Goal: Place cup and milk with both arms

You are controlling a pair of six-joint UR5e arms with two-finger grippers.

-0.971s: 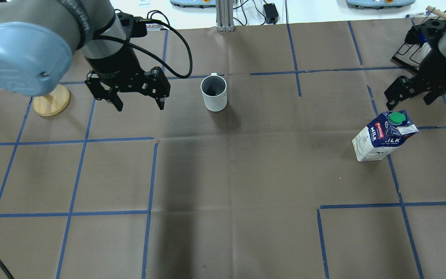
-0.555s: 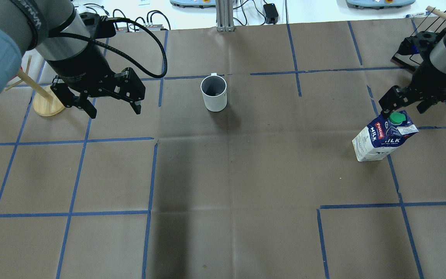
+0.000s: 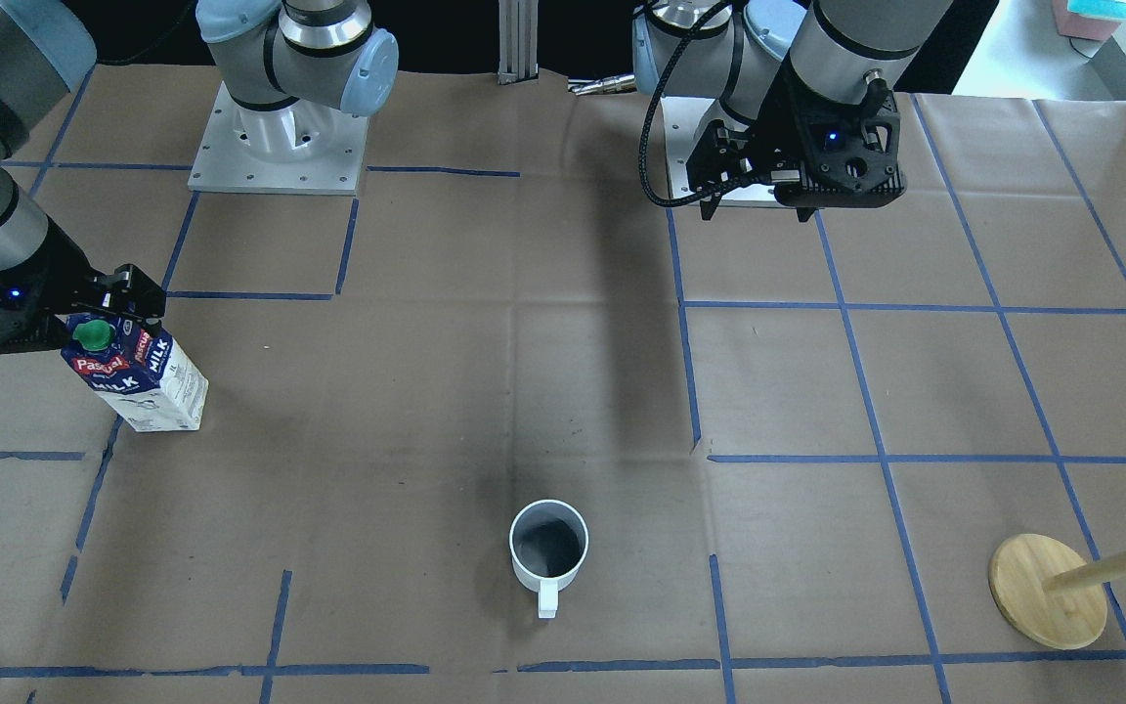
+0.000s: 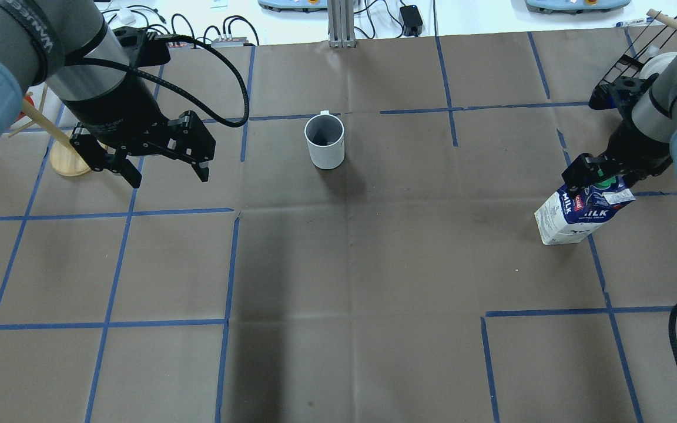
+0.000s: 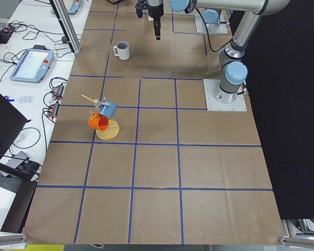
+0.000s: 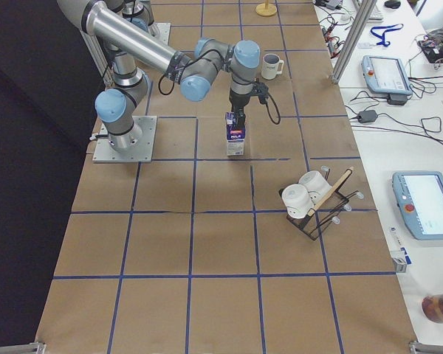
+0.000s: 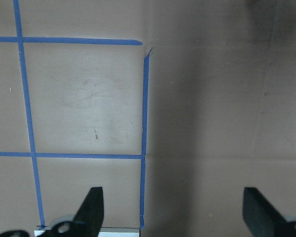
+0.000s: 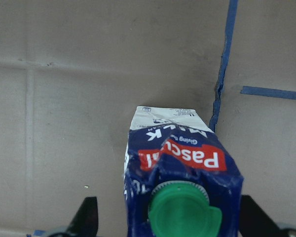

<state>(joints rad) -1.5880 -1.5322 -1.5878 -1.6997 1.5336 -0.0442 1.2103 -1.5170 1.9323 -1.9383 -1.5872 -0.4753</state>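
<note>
- Right tool [image 8: 170,216] has come down since 0.6 s ago; its jaws are spread and straddle the top of the milk [image 4: 573,214], with gaps on both sides.
- Left tool [image 4: 169,175] has barely shifted; jaws spread, empty, above worktop [image 4: 374,264].
- Wooden stand [image 3: 1047,592] is well away from the left tool, on its outer side.
- Milk stands at the robot's right, long axis vertical, cap up.
- Cup [image 4: 325,144] is upright at mid-worktop, farther out, handle pointing away from the robot.

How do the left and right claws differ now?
The right claw straddles the top of the milk carton without touching it; the left claw straddles nothing. The right claw is at its item; the left claw hangs apart from the cup, over bare table. Both are open.
</note>
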